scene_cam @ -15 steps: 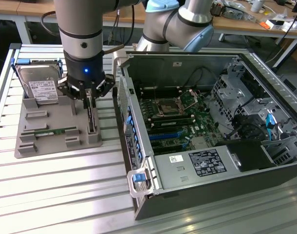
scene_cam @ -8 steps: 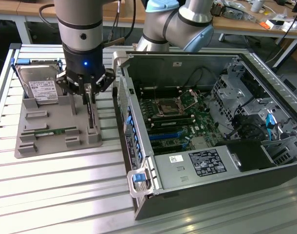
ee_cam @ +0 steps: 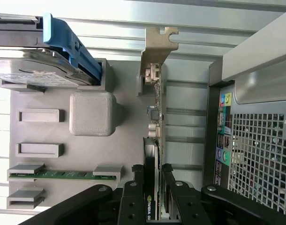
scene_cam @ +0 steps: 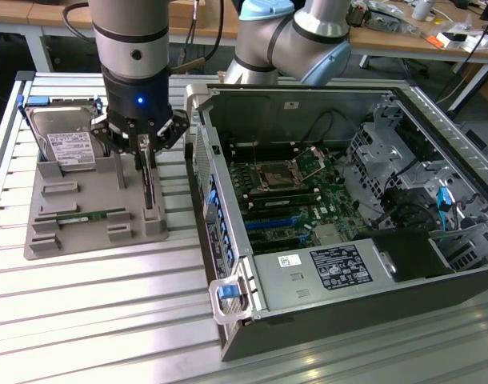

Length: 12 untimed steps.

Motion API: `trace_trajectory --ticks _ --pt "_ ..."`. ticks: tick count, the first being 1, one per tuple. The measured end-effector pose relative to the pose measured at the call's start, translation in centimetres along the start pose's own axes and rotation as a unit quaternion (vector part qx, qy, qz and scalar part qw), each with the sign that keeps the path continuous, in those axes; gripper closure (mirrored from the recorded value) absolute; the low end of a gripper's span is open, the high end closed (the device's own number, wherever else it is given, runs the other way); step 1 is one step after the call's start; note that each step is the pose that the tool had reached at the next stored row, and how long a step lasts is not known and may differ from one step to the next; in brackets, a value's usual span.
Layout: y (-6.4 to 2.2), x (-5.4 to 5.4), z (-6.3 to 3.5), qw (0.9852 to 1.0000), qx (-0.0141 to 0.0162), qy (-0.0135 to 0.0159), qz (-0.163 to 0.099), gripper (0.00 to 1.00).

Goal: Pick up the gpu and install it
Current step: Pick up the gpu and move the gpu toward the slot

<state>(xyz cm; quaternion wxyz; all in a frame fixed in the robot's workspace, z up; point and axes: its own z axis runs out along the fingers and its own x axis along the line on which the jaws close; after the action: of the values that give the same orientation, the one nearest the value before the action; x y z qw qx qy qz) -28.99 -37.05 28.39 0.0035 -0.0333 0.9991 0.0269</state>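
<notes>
While the arm hangs over the exterior view's left side, its claw (scene_cam: 146, 164) reaches straight down into a grey tray (scene_cam: 76, 240) lying on the ribbed metal surface (scene_cam: 108, 304). The gpu (scene_cam: 151, 196) stands on edge in a slot along the tray's side nearest the computer case (scene_cam: 348, 280), and it sits down in that slot, not lifted. From the wrist view, the claw (ee_cam: 153, 168) straddles the gpu (ee_cam: 157, 117) with one black finger (ee_cam: 137, 187) against the dark cooler face and the other against the board side, so the claw looks pinched onto the card's top edge. The card's silver bracket (ee_cam: 157, 47) juts out at the end away from the claw, just past the tray's (ee_cam: 129, 117) edge. A hard drive (scene_cam: 68, 144) with a white label leans upright in the tray's upper left corner of the exterior view, well apart from the card; the wrist view shows it (ee_cam: 35, 70) beside a blue carrier (ee_cam: 72, 44). A green memory stick (scene_cam: 88, 216) stands on edge in its holders toward the tray's lower left. The case lies open on the exterior view's right, its motherboard (scene_cam: 292, 192) exposed; its perforated rear wall (ee_cam: 255, 154) sits just beside the tray.
</notes>
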Motion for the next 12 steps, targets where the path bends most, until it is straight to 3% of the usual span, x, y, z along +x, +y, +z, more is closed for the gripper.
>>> trace_trajectory --ticks 12 --pt "0.04 -0.01 -0.80 1.0000 0.0000 0.0000 0.000 0.74"
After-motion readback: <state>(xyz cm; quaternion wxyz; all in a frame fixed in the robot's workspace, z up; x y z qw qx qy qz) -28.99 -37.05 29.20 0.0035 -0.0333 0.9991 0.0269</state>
